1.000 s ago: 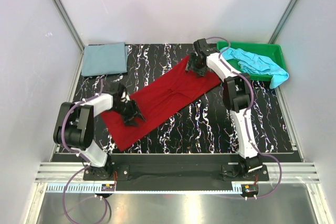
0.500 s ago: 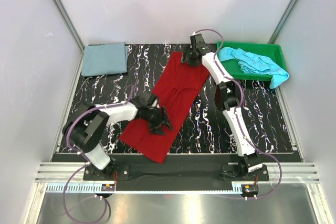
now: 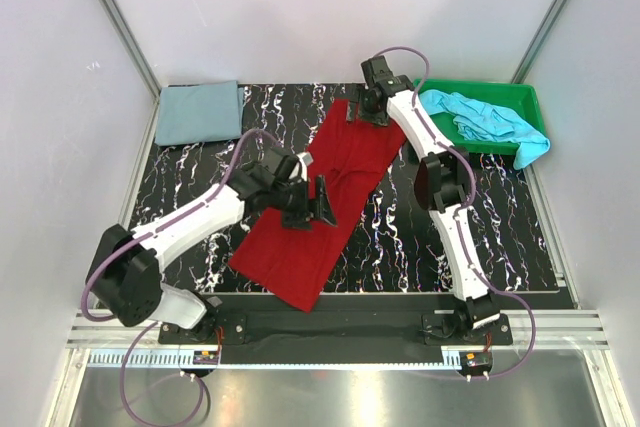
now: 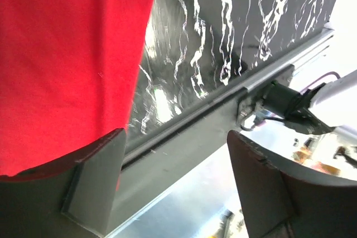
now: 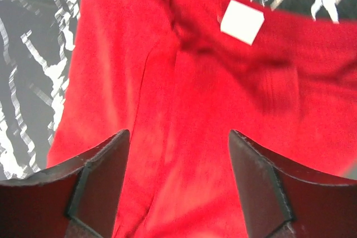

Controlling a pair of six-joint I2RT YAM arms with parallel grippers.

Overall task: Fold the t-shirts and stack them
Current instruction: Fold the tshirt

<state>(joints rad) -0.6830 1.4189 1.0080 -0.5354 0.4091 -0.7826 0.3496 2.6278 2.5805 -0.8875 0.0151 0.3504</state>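
1. Broadly, the dark marbled surface (image 3: pixel 500 237) carries all three t-shirts, each in its own place, which reads as folded, in work and waiting.
2. The deep red t-shirt (image 3: pixel 352 162) lies flat as a long narrow band, slanting from the middle of the far edge down toward the near edge, left of centre. That shape suggests its sides are already turned in and it is spread for a crosswise fold.
3. The light turquoise t-shirt (image 3: pixel 485 119) sits crumpled in the green tray (image 3: pixel 520 95) at the far right corner, spilling over the rim; it looks unfolded, probably last in line.
4. The grey-blue t-shirt (image 3: pixel 200 112) is a neat flat rectangle at the far left corner, likely the base of the stack.
5. The right arm stretches far forward, its wrist bent down over the red band's far end, where the white label (image 5: pixel 241 22) shows.
6. The left arm reaches diagonally to mid-band, its wrist turned toward the near right.
7. The right fingers (image 5: pixel 178 188) are spread wide above the cloth, pinching nothing.
8. The left fingers (image 4: pixel 175 182) also gape, raised over the band's edge and empty.
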